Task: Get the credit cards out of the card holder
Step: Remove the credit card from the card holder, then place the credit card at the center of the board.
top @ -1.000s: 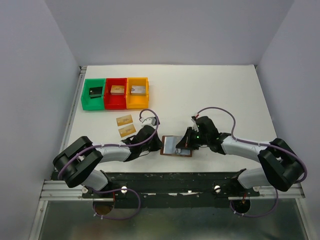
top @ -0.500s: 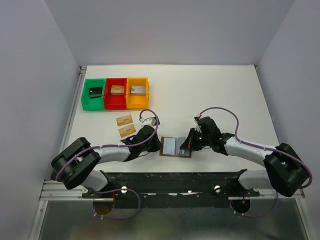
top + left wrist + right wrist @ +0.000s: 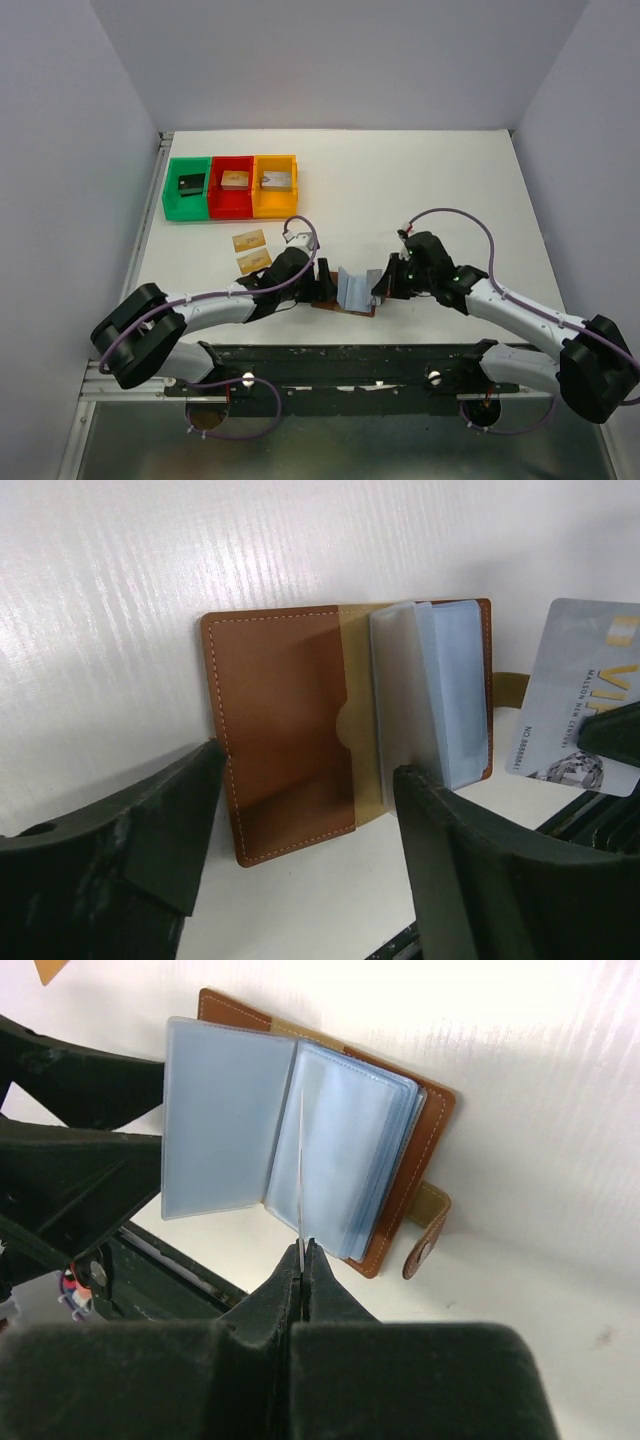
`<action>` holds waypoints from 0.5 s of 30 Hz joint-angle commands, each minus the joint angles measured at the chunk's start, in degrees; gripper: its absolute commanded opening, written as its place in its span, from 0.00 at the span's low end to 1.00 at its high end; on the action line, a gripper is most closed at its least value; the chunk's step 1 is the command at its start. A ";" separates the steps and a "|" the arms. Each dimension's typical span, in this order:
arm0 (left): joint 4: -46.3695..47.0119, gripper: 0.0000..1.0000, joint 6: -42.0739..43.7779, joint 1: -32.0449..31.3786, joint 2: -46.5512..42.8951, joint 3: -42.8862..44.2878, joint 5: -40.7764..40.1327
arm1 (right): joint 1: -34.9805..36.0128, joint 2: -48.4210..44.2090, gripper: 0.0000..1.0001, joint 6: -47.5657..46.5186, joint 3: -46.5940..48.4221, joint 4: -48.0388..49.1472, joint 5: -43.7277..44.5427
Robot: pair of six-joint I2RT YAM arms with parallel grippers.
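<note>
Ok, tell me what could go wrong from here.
1. The left gripper stands open over the card holder, not clamping it, so the holder may slide or flap shut.
2. The right gripper pinches the silver card near one edge; it could swivel or slip out.

Brown card holder (image 3: 280, 730), silver-grey credit card (image 3: 575, 710)
</note>
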 commanded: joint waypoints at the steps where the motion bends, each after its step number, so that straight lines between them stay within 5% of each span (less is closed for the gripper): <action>1: -2.79 0.87 2.17 0.15 -4.05 2.03 0.84 | -0.32 -3.24 0.00 -3.94 2.70 -6.66 4.38; 2: -3.32 0.99 2.25 0.15 -4.93 2.20 0.49 | -0.32 -3.94 0.00 -4.47 2.97 -7.37 4.56; 10: -12.28 0.99 1.90 0.15 -13.63 3.70 -5.39 | -0.32 -7.81 0.00 -8.60 4.90 -10.80 3.95; 15: -12.74 0.99 4.35 0.24 -21.10 2.83 -5.77 | -0.24 -8.78 0.00 -14.04 5.60 -6.15 -10.53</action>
